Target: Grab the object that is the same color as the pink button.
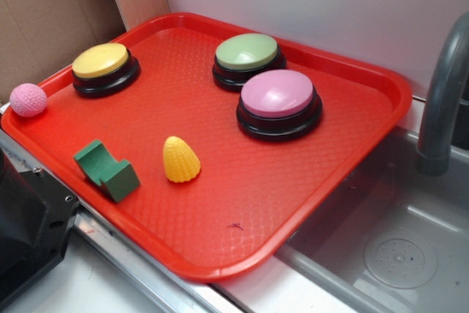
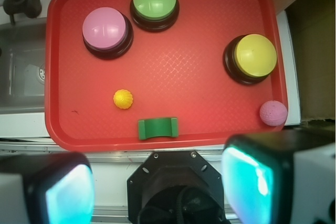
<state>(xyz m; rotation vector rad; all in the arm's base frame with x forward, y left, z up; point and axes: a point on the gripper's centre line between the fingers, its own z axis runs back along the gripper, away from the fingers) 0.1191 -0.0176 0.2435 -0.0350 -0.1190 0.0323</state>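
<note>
Wrist view: grab not started, pink ball still free

Wrist view, looking straight down on red tray. Gripper at bottom of frame, both fingers blurred in the foreground, spread wide apart, nothing between them. Well short of any object; hanging over the black robot base, outside the tray's near rim.

Target check: pink button at upper left of frame, beside green button. Yellow button at right. Matching colour = pink ball, lower right of frame, sitting against the tray's right rim, just below the yellow button. Dimpled surface, far smaller than the buttons.

Exterior view confirms: pink ball at far left of frame, on or at the tray edge, near yellow button; hard to tell whether fully inside the lip. Pink button right of centre. Gripper not in that view.

Distractors: yellow corn toy and green block at the tray's near rim, closer to gripper than the ball.

Progress, judged: nothing done yet. Left: shift toward lower right, descend over ball, close, lift. Risk: round ball at rim, likely to roll or get pinched against the lip.
</note>
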